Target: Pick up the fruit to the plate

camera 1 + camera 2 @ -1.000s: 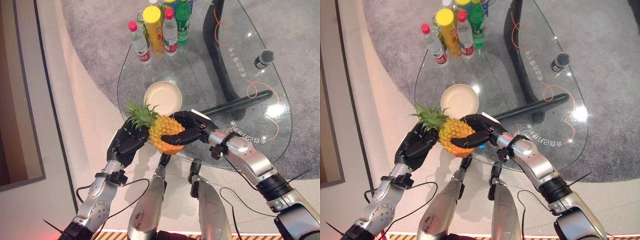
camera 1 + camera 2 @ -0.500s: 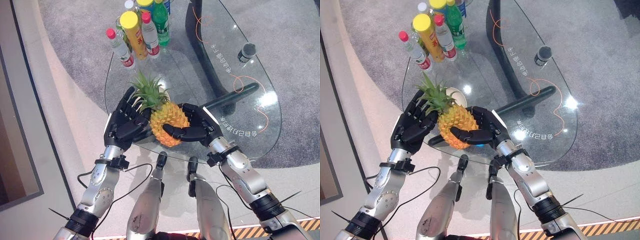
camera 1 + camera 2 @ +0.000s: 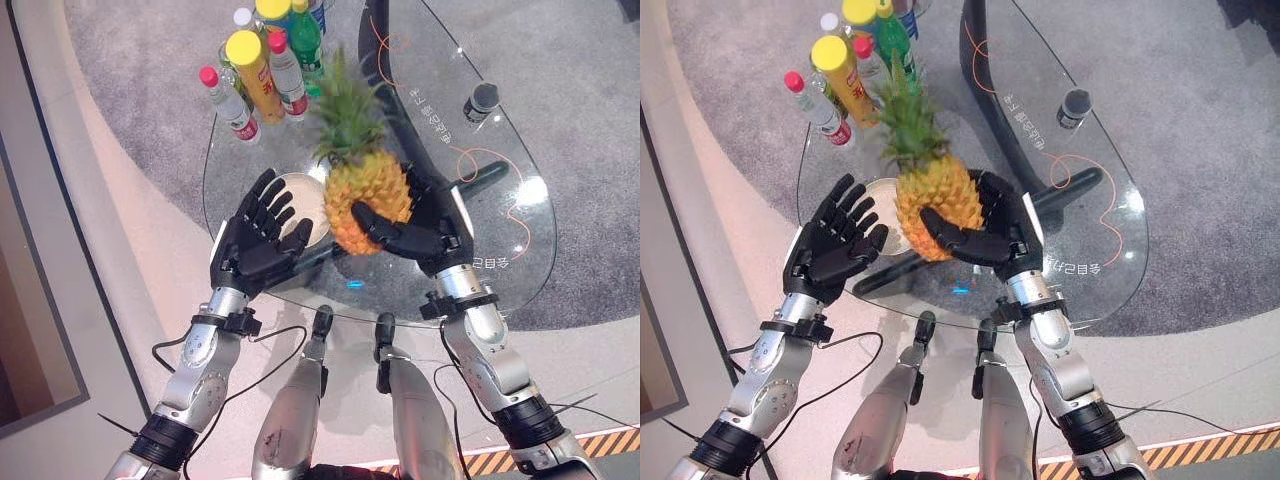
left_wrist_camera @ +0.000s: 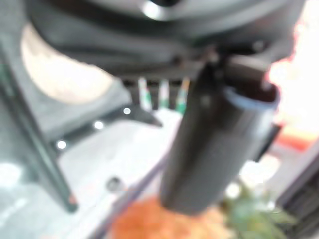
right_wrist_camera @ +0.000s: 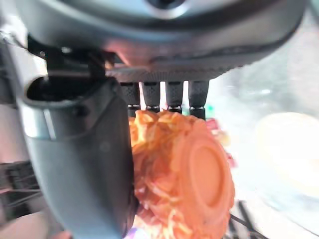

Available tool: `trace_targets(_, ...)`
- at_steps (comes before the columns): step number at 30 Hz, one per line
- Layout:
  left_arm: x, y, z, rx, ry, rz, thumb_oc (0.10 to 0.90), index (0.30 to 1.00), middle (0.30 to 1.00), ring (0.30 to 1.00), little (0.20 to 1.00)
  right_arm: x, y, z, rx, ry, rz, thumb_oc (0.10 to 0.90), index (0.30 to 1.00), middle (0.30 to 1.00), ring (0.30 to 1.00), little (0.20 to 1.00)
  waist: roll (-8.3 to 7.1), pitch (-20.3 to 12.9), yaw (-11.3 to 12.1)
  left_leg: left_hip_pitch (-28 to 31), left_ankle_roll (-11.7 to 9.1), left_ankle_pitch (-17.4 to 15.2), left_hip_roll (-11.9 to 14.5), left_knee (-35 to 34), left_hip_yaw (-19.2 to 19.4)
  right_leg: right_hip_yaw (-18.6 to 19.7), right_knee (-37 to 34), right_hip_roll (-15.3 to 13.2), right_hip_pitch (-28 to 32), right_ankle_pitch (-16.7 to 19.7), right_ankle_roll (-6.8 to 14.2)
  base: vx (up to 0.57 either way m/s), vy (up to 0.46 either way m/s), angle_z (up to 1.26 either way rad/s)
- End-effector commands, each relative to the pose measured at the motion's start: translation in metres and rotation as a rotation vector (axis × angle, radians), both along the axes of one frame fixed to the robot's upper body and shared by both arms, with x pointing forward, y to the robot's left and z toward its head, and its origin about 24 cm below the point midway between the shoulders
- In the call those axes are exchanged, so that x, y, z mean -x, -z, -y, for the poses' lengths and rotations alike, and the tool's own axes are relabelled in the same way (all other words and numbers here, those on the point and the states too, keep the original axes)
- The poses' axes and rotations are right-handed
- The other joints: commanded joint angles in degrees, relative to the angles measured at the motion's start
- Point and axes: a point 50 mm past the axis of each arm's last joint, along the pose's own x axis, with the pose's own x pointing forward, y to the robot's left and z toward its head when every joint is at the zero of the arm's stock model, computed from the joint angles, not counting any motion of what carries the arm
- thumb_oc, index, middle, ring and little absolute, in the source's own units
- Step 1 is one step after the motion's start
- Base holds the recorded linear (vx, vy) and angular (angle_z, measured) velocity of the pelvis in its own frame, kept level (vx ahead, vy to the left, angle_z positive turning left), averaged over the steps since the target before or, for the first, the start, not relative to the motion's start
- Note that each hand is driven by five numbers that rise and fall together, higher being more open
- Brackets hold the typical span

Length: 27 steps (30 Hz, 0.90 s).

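Right hand [image 3: 425,228] has its thumb and fingers wrapped round the bumpy orange pineapple [image 3: 367,196], upright above the round cream plate [image 3: 303,195]; left hand [image 3: 258,243] splayed, holding nothing.

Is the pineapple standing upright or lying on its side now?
Upright: the pineapple is held by the right hand, its leafy crown pointing up, away from the robot.

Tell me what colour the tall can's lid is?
Yellow. The can stands among the bottles; the left eye view shows it best.
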Motion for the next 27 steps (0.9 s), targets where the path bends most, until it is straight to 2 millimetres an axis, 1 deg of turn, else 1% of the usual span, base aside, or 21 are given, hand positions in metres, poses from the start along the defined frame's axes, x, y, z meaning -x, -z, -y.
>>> trace_targets(1,0.007,-0.053,0.003,0.037,0.009,0.276,0.8,0.9,0.9,0.9,0.9,0.042,-0.084,-0.008,-0.156,-0.067,0.512,0.1,0.3,0.3,0.3,0.2,-0.9,-1.21,-2.41,-0.77,3.06,-7.94,-5.47,8.59,-0.15,-0.08,-9.41,-0.9,7.8,4.13,3.36,0.0,0.0,0.0)
trace_targets(2,0.006,-0.054,0.002,0.033,0.009,0.274,0.8,0.9,0.9,0.9,0.9,0.043,-0.088,-0.006,-0.165,-0.045,0.539,0.1,0.3,0.3,0.3,0.2,-0.92,-1.21,-2.4,-0.71,2.99,-7.99,-5.46,8.7,-0.11,-0.13,-9.42,-0.93,7.93,4.11,3.36,0.0,0.0,0.0)
trace_targets(6,0.005,-0.054,0.001,0.027,0.007,0.266,0.8,0.9,0.9,0.9,0.9,0.045,-0.094,0.0,-0.181,0.014,0.585,0.1,0.3,0.3,0.3,0.2,-0.93,-1.21,-2.38,-0.68,2.91,-8.06,-5.47,9.05,0.05,-0.18,-9.28,-0.96,8.13,4.1,3.39,0.0,0.0,0.0)
trace_targets(9,0.005,-0.053,-0.001,0.029,0.001,0.258,0.8,0.9,0.9,0.9,0.9,0.044,-0.094,0.004,-0.182,0.029,0.58,0.1,0.3,0.3,0.3,0.2,-0.97,-1.21,-2.38,-0.57,2.92,-8.18,-5.46,9.29,0.16,-0.17,-9.03,-0.96,8.26,3.98,3.44,0.0,0.0,0.0)
trace_targets(11,0.006,-0.052,-0.002,0.028,0.001,0.258,0.8,0.9,0.9,0.9,0.9,0.043,-0.092,0.003,-0.165,0.011,0.561,0.1,0.3,0.3,0.3,0.2,-1.02,-1.21,-2.33,-0.6,2.96,-8.16,-5.47,9.3,0.16,-0.15,-8.91,-0.9,8.13,3.99,3.43,0.0,0.0,0.0)
trace_targets(17,0.009,-0.052,0.002,0.043,0.027,0.274,0.8,0.9,0.9,0.9,0.9,0.036,-0.075,-0.018,-0.006,-0.092,0.441,0.1,0.3,0.3,0.3,0.2,-0.94,-1.21,-2.03,-0.55,2.77,-7.44,-5.41,8.78,0.06,-0.23,-8.95,-0.78,8.12,4.14,3.22,0.0,0.0,0.0)
trace_targets(20,0.009,-0.056,0.002,0.06,0.041,0.292,0.8,0.9,0.9,0.9,0.9,0.032,-0.069,-0.028,0.057,-0.145,0.394,0.1,0.3,0.3,0.3,0.2,-0.86,-1.21,-1.97,-0.59,2.7,-7.14,-5.39,8.59,0.02,-0.3,-8.73,-0.8,7.92,4.14,3.22,0.0,0.0,0.0)
trace_targets(23,0.009,-0.061,0.003,0.086,0.063,0.318,0.8,0.9,0.9,0.9,0.9,0.029,-0.064,-0.034,0.114,-0.168,0.364,0.1,0.3,0.3,0.3,0.2,-0.81,-1.21,-1.85,-0.54,2.58,-6.9,-5.37,8.31,-0.04,-0.38,-8.8,-0.83,7.95,4.2,3.27,0.0,0.0,0.0)
trace_targets(27,0.012,-0.072,0.004,0.141,0.122,0.374,0.8,0.9,0.9,0.9,0.9,0.025,-0.061,-0.037,0.144,-0.172,0.339,0.1,0.3,0.3,0.3,0.2,-0.7,-1.21,-1.59,-0.39,2.59,-6.79,-5.38,8.04,-0.18,-0.39,-8.86,-0.9,8.08,4.16,3.31,0.0,0.001,0.02)
